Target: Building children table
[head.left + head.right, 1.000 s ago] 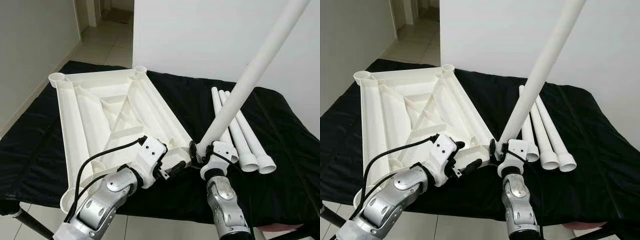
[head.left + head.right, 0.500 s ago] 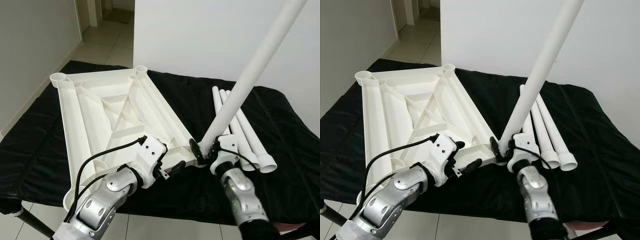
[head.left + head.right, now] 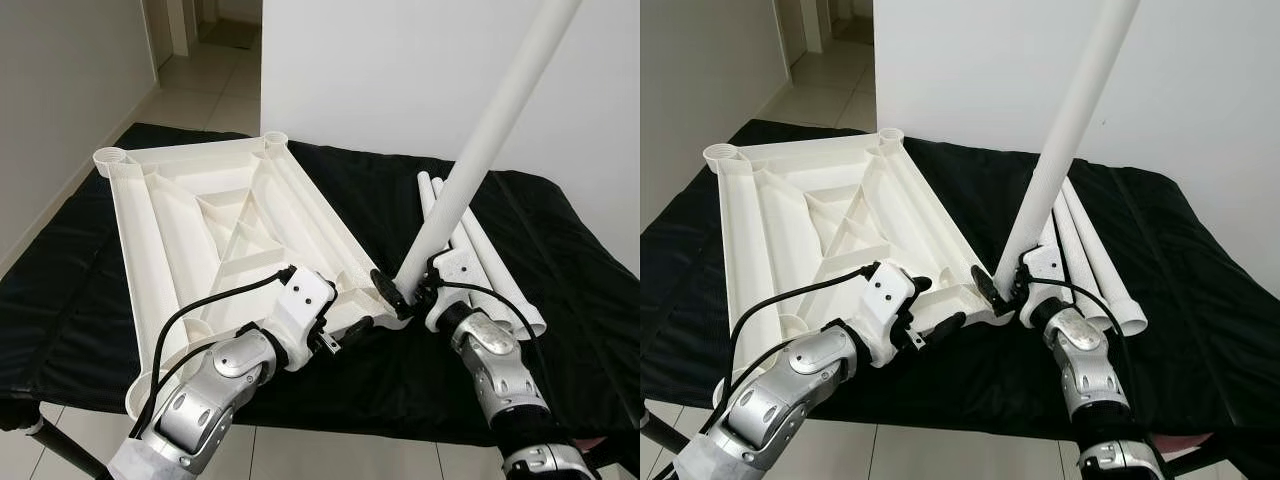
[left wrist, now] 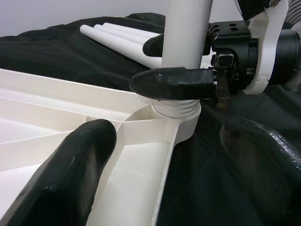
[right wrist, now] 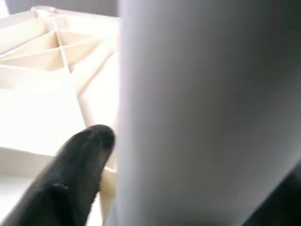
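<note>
Inverted white ribbed plastic children's table top [image 3: 215, 235] lying on a black-cloth-covered tabletop [image 3: 80, 300]. The right tool [image 3: 405, 292] is open around the lower end of a long white plastic tube leg [image 3: 480, 160], which stands tilted with its threaded foot seated in the near right corner socket [image 4: 176, 117] of the table top. The left tool [image 3: 345, 325] rests released at the same corner, its fingers [image 4: 70, 174] spread astride the near edge. Three spare white tube legs [image 3: 480, 270] lie side by side to the right

silver arms [image 3: 215, 385]; black fingers [image 4: 171, 84]
</note>
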You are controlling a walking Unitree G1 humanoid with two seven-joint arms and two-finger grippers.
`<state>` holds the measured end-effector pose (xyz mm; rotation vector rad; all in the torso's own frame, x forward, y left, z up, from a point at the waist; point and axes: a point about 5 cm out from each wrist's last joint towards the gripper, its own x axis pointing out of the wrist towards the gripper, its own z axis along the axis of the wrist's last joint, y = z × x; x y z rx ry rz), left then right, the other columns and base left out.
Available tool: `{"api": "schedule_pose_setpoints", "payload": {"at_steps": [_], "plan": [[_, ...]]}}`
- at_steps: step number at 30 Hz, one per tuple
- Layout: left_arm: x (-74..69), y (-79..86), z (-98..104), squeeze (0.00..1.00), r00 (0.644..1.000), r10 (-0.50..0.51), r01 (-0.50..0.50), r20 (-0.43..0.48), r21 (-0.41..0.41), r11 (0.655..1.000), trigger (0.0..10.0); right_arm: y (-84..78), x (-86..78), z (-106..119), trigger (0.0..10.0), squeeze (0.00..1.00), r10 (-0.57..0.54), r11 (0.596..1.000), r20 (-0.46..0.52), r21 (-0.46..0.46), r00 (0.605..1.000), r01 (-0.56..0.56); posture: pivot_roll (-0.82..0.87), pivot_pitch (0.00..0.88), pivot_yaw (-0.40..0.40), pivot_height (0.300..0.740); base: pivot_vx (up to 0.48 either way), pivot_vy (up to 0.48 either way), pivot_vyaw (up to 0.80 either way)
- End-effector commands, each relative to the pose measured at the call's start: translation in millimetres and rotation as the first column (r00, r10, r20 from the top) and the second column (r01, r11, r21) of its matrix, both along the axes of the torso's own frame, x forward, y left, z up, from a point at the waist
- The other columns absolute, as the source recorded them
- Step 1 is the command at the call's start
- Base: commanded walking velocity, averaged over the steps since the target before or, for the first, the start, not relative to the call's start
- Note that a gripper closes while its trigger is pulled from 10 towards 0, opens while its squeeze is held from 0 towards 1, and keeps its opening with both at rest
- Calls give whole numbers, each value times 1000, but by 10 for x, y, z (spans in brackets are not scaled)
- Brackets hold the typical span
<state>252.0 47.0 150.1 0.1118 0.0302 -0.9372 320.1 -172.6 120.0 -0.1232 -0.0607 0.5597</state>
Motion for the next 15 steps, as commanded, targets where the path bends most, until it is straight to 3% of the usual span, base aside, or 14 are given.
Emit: {"api": "schedule_pose_setpoints", "payload": {"at_steps": [1, 2, 3, 4, 15], "plan": [[-25, -32, 15, 0, 998, -69, 69, -4, 2, 998, 10000, 33, 0, -53, 3333, 0, 56, 998, -25, -33, 998, -57, 7, 0, -81, 740, 0, 0, 0], [-23, -29, 17, 0, 998, -67, 67, -3, 2, 998, 10000, 34, -8, -73, 1490, 0, 77, 996, -36, -37, 996, -78, 7, 0, -81, 740, 0, 0, 0], [-23, -29, 17, 0, 998, -67, 67, -3, 2, 998, 10000, 34, -8, -73, 1490, 0, 77, 996, -36, -37, 996, -78, 7, 0, -81, 740, 0, 0, 0], [-21, -26, 20, 0, 998, -66, 66, -3, 2, 998, 10000, 26, -16, -91, 0, 0, 89, 995, -46, -42, 995, -91, 7, 0, -81, 740, 0, 0, 0], [-19, -22, 21, 0, 998, -70, 70, -2, 5, 998, 10000, -75, -80, -247, 0, 0, 111, 991, -120, -64, 987, -120, 5, 0, -78, 740, 0, 0, 0]]}}
